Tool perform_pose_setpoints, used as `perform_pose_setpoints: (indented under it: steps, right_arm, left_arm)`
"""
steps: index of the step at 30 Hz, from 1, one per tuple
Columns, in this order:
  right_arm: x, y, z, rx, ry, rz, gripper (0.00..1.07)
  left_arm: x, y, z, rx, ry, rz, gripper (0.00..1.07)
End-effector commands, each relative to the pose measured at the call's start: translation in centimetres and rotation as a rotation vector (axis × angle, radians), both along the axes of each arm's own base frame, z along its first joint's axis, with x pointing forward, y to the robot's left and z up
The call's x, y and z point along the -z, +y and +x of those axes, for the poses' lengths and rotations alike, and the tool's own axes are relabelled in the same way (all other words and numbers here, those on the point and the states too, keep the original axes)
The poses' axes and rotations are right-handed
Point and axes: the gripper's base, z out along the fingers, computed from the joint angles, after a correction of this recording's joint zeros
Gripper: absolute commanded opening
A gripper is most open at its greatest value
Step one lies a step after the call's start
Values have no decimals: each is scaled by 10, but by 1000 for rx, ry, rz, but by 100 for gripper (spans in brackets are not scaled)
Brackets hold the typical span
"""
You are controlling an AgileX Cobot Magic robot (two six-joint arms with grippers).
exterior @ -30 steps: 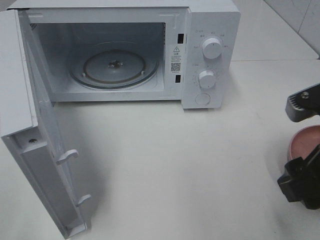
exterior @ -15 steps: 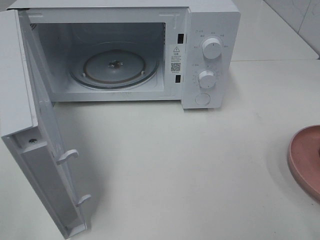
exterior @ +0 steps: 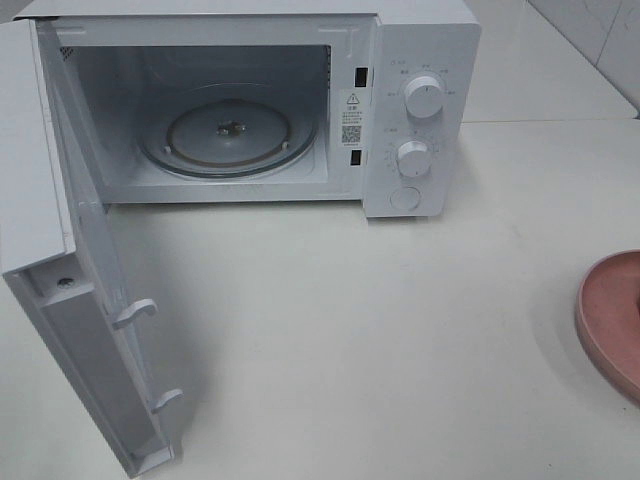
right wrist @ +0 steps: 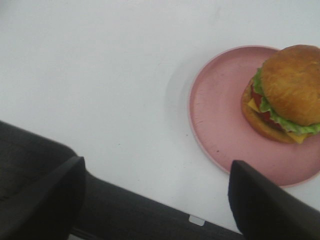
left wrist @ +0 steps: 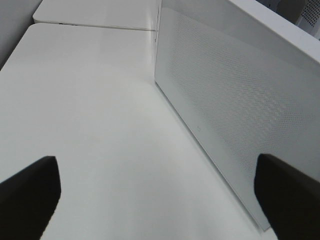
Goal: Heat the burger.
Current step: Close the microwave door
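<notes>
- The microwave (exterior: 250, 105) stands door-open on the bench (exterior: 350, 330); only its glass turntable (exterior: 228, 135) lies inside.
- The burger (right wrist: 284, 94) sits on the pink plate (right wrist: 225, 125), ahead of the right jaws, untouched.
- Both pairs of jaws stand apart, holding nothing; the left pair faces the microwave's door (left wrist: 240, 100).

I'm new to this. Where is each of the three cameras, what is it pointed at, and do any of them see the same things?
Exterior high: mounted high, looking down on the table, the open microwave and a pink plate rim; no arm shows.
Left wrist: on the left arm, looking past the open left gripper at the microwave door.
Right wrist: on the right arm, looking down past the open right gripper at the burger on the plate.
Shared: door, plate.
</notes>
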Motion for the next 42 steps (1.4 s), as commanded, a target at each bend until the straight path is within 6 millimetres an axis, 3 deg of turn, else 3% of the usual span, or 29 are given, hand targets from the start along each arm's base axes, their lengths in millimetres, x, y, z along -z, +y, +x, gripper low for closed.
perform_pose_setpoints:
  steps: [1,19,42]
  right_arm:
    - [3,-7,-7,35,-88,-47,76]
    - [11,-7,-46,286,-372,150,76]
    - [11,-7,-46,306,-371,147,76]
  left_arm:
    - [1,0,-2,-1,-23,-6,98]
    - [1,0,-2,-2,-23,-5,98]
    - [1,0,-2,-1,-21,-6,98]
